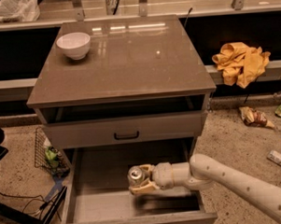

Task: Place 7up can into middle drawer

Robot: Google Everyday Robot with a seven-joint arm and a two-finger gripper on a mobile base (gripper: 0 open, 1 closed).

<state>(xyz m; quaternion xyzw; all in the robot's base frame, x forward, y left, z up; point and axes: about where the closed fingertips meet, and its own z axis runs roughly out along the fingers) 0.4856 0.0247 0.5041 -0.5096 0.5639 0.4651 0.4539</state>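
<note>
One wire basket (45,156) with something green in it stands on the speckled floor at the far left, just beside the cabinet (129,63). It is clear of my path. On the cabinet's back left corner sits a white bowl (73,44), well away from the work and not part of this job. Below the top there is a dark open slot, then a shut grey drawer front with a black bar handle (126,135). Under that, the middle drawer (100,205) is pulled far out toward the camera, and its pale floor is bare, so the can can go anywhere in it. The 7up can (135,174) is upright over the drawer, roughly at its centre and a little toward the back, with its silver top facing up. It looks to be held just above the floor, but I cannot tell whether it touches. My gripper (137,180) is at the can, inside the outline of the drawer, with its pale fingers (143,189) closed around the can's body from the right. I judge a side grip like this keeps the can upright for setting down. The white arm (237,186) reaches in from the lower right, crossing over the drawer's right wall. I judge the next step is to lower the can and release it. Further right, a crumpled yellow cloth (242,62) hangs on a ledge and a snack wrapper (255,117) lies on the floor, both well apart from the cabinet.
</note>
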